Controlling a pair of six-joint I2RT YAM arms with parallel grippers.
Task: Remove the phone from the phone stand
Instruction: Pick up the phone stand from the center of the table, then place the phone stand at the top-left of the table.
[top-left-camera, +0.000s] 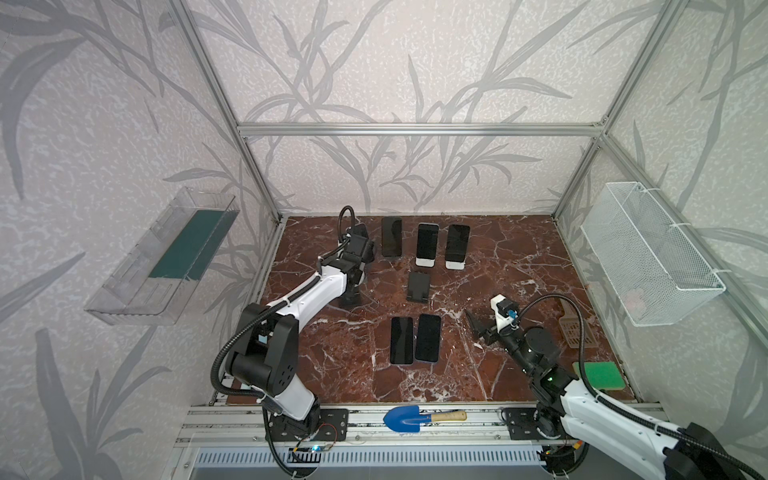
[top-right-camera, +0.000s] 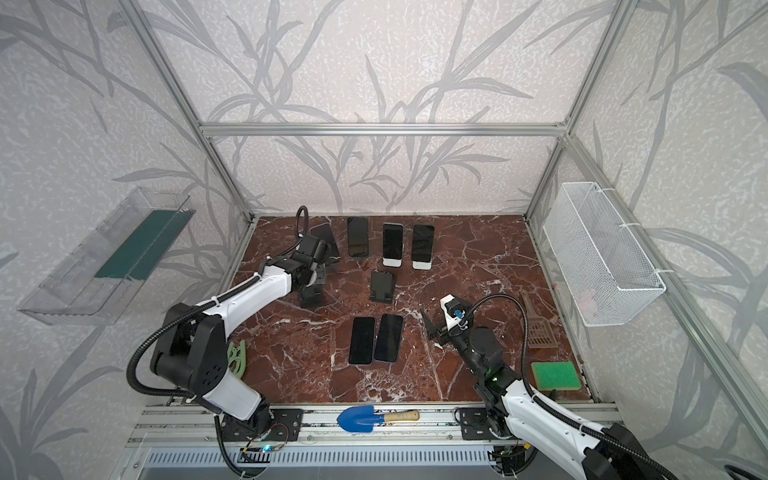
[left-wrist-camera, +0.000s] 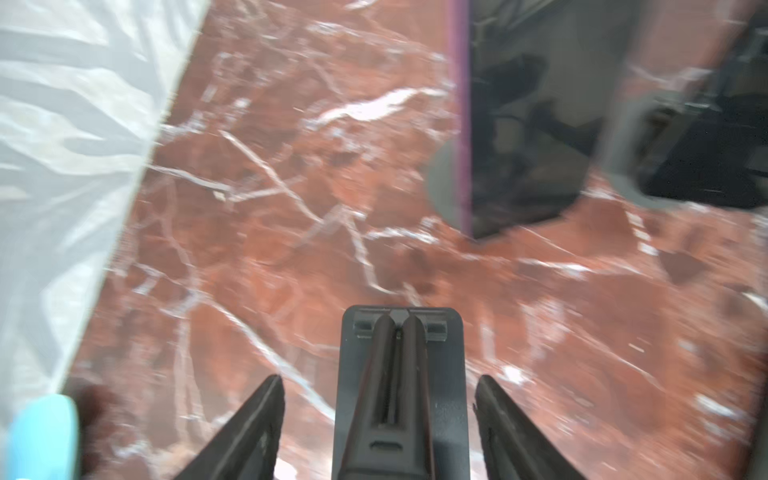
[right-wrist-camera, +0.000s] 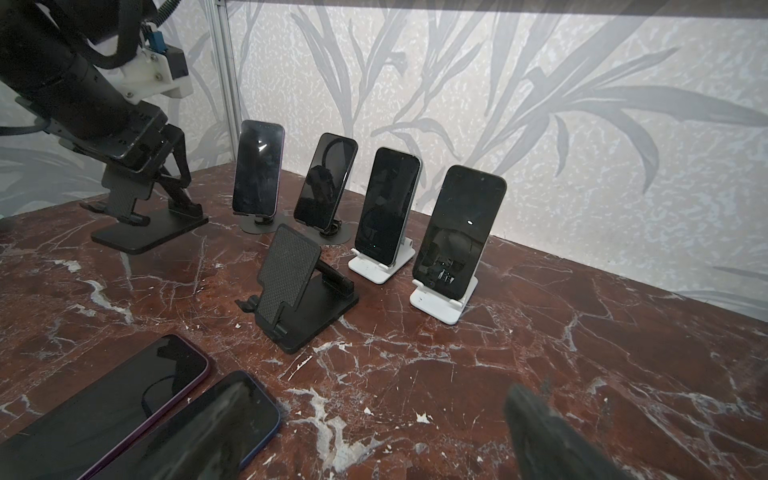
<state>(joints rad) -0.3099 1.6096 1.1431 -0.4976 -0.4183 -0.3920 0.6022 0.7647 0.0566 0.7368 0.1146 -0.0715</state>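
**Work cell, seen in the top views and both wrist views.** We count six dark-screened smartphones on the red-brown veined marble table (top-left-camera: 519, 257).

- **Upright phones:** Four stand in a row along the far edge. Each leans back on its stand with its lower edge caught on the lip. This leaves the top edge free to be pinched and lifted.
- **Flat phones:** The pair of flat phones (right-wrist-camera: 104, 399) lies screen up, side by side, toward the near edge. We judge that these have been taken off their stands.
- **Stands:** There are likewise six.
  - Two have round dark grey bases (right-wrist-camera: 262, 226).
  - Two are white folding stands (right-wrist-camera: 444, 299).
  - Two are black folding stands, and both are empty. One is the central black stand (top-left-camera: 417, 286) and the other is the left black stand (right-wrist-camera: 149, 232).
- **Next phone:** The likeliest next target is the purple-edged phone (right-wrist-camera: 257, 166). It sits on a round base at the row's left end, just beyond the left arm (top-left-camera: 316, 291).
- **Left jaws:** They sit over the left black stand and straddle its back plate. In the left wrist view, table shows between each finger and the stand's base. We still read these jaws as most likely closed on the back plate.
- **Right jaws:** The right arm (top-left-camera: 582, 399) waits low near the front, well apart from the row. Its jaws are spread wide and empty, which keeps the reach to the phones clear.
- **Idle items:** There is one blue trowel with a wooden handle (top-left-camera: 403, 419), one green sponge (top-left-camera: 600, 375) and one brown slotted scoop (top-left-camera: 575, 328).
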